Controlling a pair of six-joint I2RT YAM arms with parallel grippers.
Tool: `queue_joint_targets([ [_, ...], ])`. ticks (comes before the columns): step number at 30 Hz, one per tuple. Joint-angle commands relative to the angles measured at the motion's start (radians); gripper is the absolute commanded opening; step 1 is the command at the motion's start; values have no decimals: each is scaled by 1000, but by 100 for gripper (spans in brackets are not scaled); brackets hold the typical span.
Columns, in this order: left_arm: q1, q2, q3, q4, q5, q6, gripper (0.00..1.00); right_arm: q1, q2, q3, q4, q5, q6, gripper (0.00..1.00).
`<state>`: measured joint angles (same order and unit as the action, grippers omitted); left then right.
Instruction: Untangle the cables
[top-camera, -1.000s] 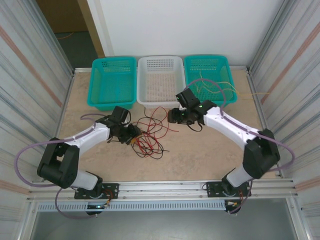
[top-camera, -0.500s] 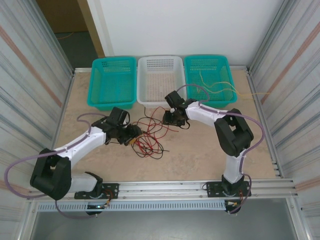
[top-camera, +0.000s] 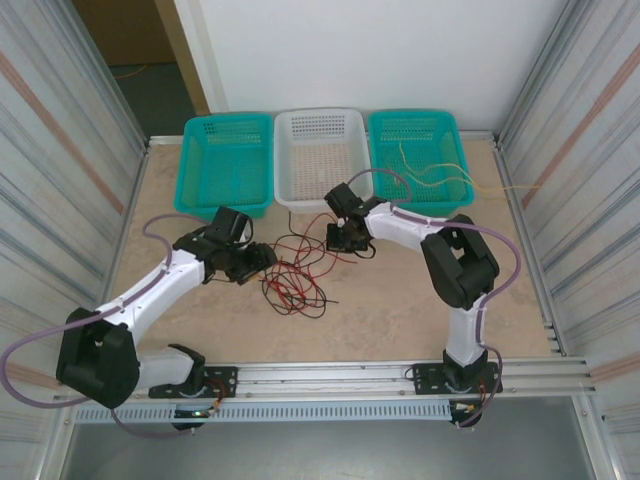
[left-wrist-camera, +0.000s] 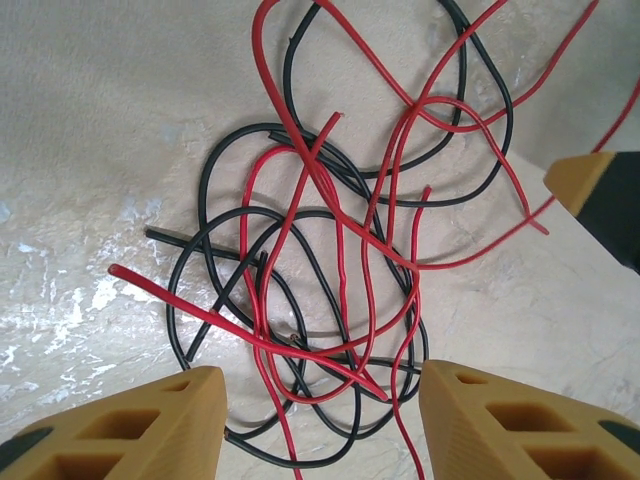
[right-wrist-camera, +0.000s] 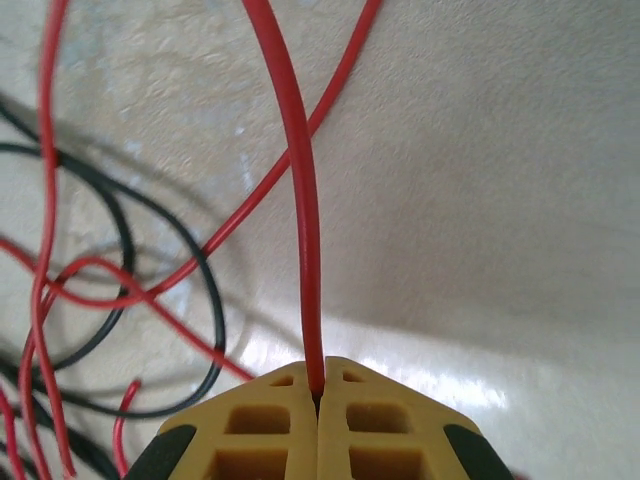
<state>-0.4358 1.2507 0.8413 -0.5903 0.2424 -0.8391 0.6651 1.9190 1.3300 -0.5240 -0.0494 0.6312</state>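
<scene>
Over the last second the right arm has folded its elbow in towards the middle of the table and carried the right gripper (top-camera: 338, 238) a little left, closer to the tangle of red and black wires (top-camera: 295, 280). The left arm has swung its elbow outward, and its gripper has risen a little.

The right gripper's jaws are pressed together on a single red wire (right-wrist-camera: 300, 200), which runs straight out of the pinch and away over the tabletop (right-wrist-camera: 520, 150). Holding one strand at the far-right edge of the heap looks meant to let it be drawn clear of the rest.

The left gripper (left-wrist-camera: 322, 395) hangs over the near-left side of the tangle with its fingers partly open. Nothing is between them but loops lying on the table below. I judge it is placed to pin or take a second strand, so the heap does not drag along.

The tangle lies on the table just in front of the white basket (top-camera: 322, 165), between the two grippers. Pale yellow wires (top-camera: 430, 170) lie in the right teal basket (top-camera: 415, 114), one trailing over its rim, well apart from the tangle and apparently sorted by colour.
</scene>
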Motion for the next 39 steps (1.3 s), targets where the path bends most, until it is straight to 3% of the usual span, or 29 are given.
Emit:
queue_joint_targets([
  [1, 5, -38, 31, -45, -31, 43, 54, 56, -160, -29, -75, 94, -36, 0],
  [7, 3, -39, 55, -46, -31, 54, 53, 157, -372, 1, -226, 236, -54, 0],
  [14, -15, -9, 97, -39, -45, 63, 54, 153, -452, 298, -356, 326, -135, 0],
  [22, -15, 17, 118, -72, -107, 72, 55, -13, -218, 744, -437, 252, -204, 0],
  [30, -15, 38, 165, -130, -169, 102, 57, -158, 112, 1014, -455, 80, -232, 0],
  [36, -6, 96, 200, -172, -201, 110, 58, -204, 290, 1056, -419, 30, -241, 8],
  [39, 2, 118, 211, -177, -214, 95, 59, -216, 355, 1059, -425, 18, -240, 20],
])
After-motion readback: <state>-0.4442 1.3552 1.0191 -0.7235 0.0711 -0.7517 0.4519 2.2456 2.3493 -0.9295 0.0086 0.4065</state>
